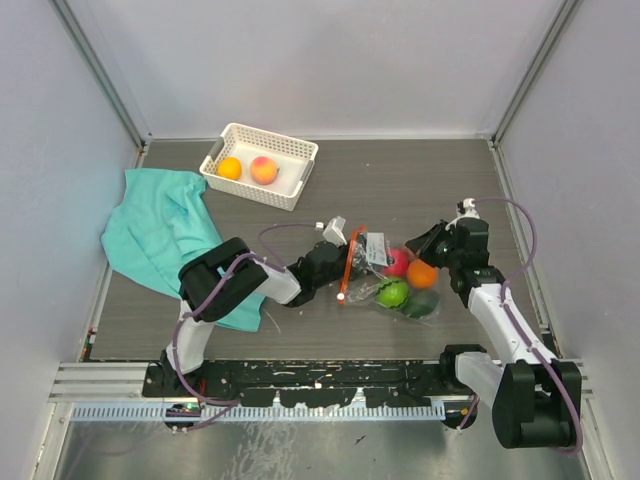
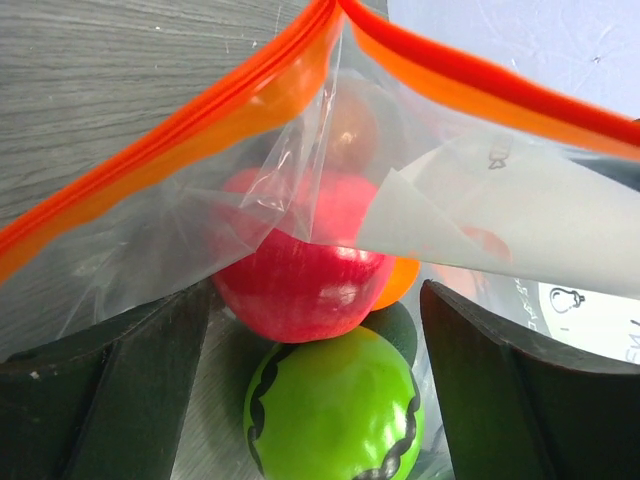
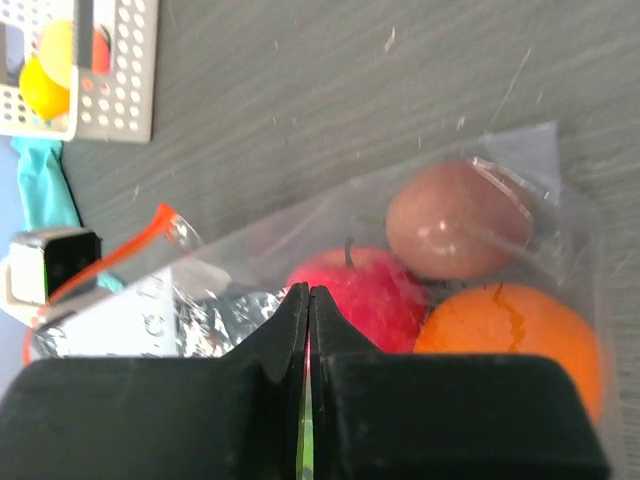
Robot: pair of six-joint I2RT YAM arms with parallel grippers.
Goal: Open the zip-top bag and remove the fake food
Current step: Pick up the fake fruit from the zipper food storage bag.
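Now one zip-top bag [image 1: 372,250] lies mid-table, holding five fruits [image 1: 397,262]: red, orange, green, dark green and brown. Two more sit in the single far-left basket [image 1: 300,150]. The left gripper [image 2: 315,300] gapes at the bag's mouth; the right gripper [image 3: 308,300] is pressed together over its right end.

left arm [image 1: 282,286] and right arm [image 1: 500,315] have black joints, white links, purple cables [image 1: 176,352], perhaps matte black fingers [image 2: 110,400].

You can see a white basket [image 1: 250,190] with little holes standing on the dark gray table [image 1: 420,180]. Just beside the basket, on its left, a crumpled blue-green cloth [image 1: 160,235] lies on the table.
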